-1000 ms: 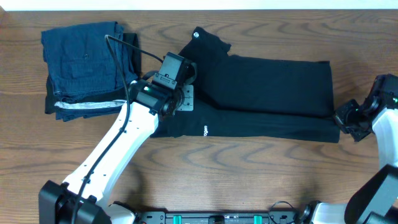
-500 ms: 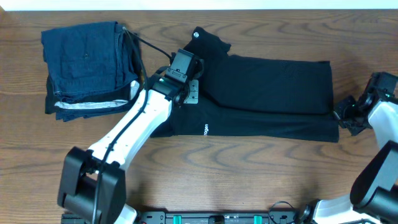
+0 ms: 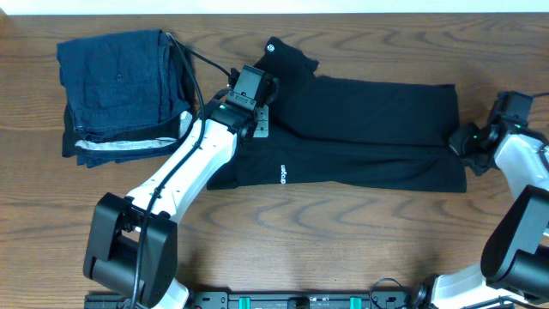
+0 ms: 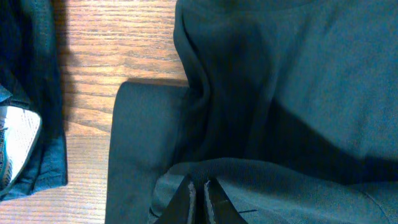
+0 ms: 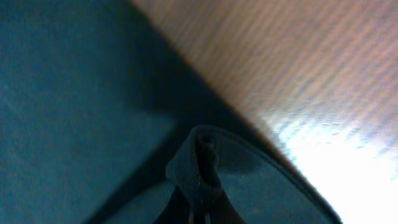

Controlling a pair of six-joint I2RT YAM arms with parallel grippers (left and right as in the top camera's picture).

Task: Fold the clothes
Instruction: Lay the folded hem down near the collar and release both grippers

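Bare counter (image 3: 343,232) runs open along the whole near side of the shirt (image 3: 369,129), and a thinner strip lies free behind it. On the left, the blue pile (image 3: 116,86) sits near the shirt; the left arm (image 3: 184,172) and its cable (image 3: 196,62) cross the gap between them. Beyond the right claw (image 3: 461,144) only a narrow margin of wood shows.

Black T-shirt (image 3: 369,129), plain save for tiny white logo marks (image 3: 282,179); left of the T-shirt, dark blue folded garments (image 3: 120,81) with a white-striped edge; beneath it, brown wood-grain table (image 3: 343,249). My left arm (image 3: 184,167) and right arm (image 3: 525,163) are white with black joints.
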